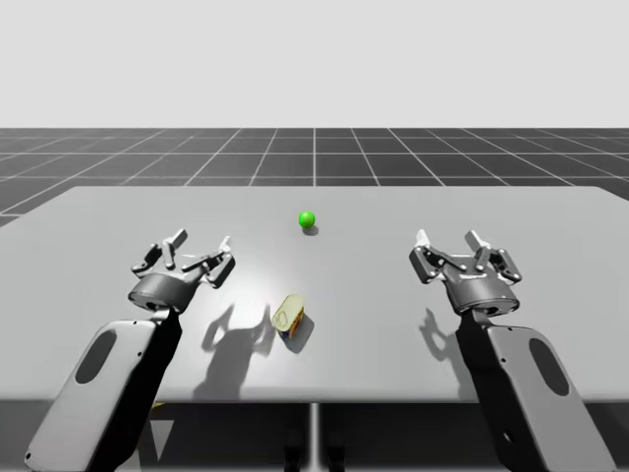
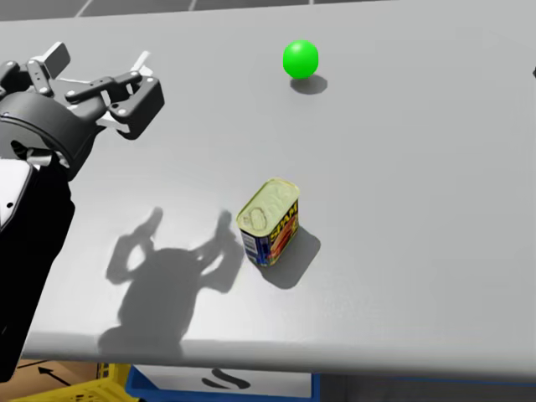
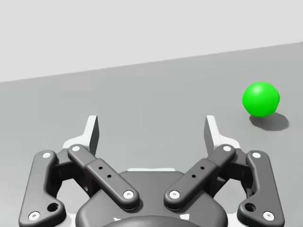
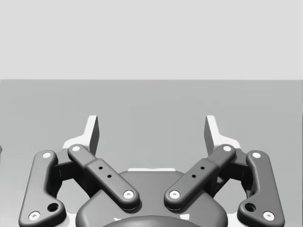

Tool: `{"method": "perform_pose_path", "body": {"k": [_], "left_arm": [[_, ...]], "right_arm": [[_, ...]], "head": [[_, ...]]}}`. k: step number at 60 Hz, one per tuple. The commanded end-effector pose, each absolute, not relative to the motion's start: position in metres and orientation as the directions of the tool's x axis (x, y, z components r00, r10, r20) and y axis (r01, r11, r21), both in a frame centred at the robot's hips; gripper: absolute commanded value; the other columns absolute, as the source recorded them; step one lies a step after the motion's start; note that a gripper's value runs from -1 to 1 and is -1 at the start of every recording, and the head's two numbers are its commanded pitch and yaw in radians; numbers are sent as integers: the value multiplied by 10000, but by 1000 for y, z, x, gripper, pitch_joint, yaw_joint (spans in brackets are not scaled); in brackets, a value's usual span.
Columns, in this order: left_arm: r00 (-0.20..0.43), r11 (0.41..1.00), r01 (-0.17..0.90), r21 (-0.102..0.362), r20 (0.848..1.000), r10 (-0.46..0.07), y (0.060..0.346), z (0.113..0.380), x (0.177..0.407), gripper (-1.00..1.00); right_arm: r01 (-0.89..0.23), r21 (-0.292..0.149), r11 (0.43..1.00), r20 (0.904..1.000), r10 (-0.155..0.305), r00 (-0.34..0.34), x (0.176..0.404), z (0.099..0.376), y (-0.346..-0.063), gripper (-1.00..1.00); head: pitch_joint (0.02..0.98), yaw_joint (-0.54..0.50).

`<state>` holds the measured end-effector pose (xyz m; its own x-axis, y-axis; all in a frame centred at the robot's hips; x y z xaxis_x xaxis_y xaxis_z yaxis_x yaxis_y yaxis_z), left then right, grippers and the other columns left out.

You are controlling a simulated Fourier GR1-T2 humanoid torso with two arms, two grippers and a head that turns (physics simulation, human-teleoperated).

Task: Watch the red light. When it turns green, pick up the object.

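Note:
The light (image 1: pixel 307 219) is a small ball glowing green at the middle of the table, also in the head view (image 2: pixel 300 59). A small rectangular can (image 1: pixel 290 317) with a yellowish lid and blue and red sides stands near the table's front (image 2: pixel 270 220). My left gripper (image 1: pixel 203 241) hovers open to the left of the can and apart from it (image 2: pixel 99 59). In the left wrist view, the left gripper (image 3: pixel 151 130) holds nothing, and the green light (image 3: pixel 260 99) lies ahead of it, off to one side. My right gripper (image 1: pixel 448 238) is open over bare table on the right (image 4: pixel 151 130).
The grey table (image 1: pixel 491 211) spreads wide around the can. Its front edge runs just behind my arms. Below that edge, the head view shows a blue box (image 2: pixel 218 381) and a yellow crate (image 2: pixel 75 392) on the floor.

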<state>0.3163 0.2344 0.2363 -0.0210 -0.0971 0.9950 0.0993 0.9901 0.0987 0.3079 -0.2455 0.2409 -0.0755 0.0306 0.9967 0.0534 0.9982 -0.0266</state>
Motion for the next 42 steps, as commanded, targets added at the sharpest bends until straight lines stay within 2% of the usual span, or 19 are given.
{"method": "perform_pose_path", "body": {"k": [1, 2, 6, 9, 12, 18, 28, 34, 42], "left_arm": [[-187, 9688, 2383, 682, 9977, -656, 215, 237, 291, -1000], [-149, 9668, 2505, 505, 9987, -483, 214, 238, 285, -1000], [-19, 9490, 3118, 471, 9988, -489, 213, 240, 271, -1000], [-245, 9355, 3462, 701, 9975, -656, 214, 240, 257, -1000], [-166, 9278, 3668, 690, 9976, -677, 215, 239, 250, -1000], [-343, 8970, 4168, 1471, 9887, -1462, 218, 233, 227, -1000], [-44, 8492, 4931, 1889, 9767, -2147, 220, 217, 201, -1000], [150, 8321, 5196, 1939, 9717, -2358, 219, 204, 192, -1000], [785, 8147, 5589, 1542, 9683, -2372, 214, 180, 188, -1000]], "right_arm": [[619, -344, 9975, 9969, 386, -684, 309, 238, -245, -1000], [619, -350, 9975, 9969, 392, -680, 309, 237, -245, -1000], [638, -359, 9973, 9970, 401, -659, 308, 237, -244, -1000], [650, -360, 9972, 9971, 402, -649, 308, 237, -245, -1000], [652, -349, 9973, 9971, 392, -652, 308, 237, -245, -1000], [672, -336, 9972, 9971, 381, -661, 308, 238, -245, -1000], [643, -297, 9975, 9976, 336, -603, 308, 235, -244, -1000], [608, -292, 9977, 9977, 328, -601, 309, 235, -244, -1000], [552, -277, 9981, 9976, 311, -618, 309, 235, -243, -1000]], "head": [[880, 110], [881, 111], [881, 112], [881, 112], [881, 111], [880, 107], [881, 110], [883, 110], [882, 115]]}}
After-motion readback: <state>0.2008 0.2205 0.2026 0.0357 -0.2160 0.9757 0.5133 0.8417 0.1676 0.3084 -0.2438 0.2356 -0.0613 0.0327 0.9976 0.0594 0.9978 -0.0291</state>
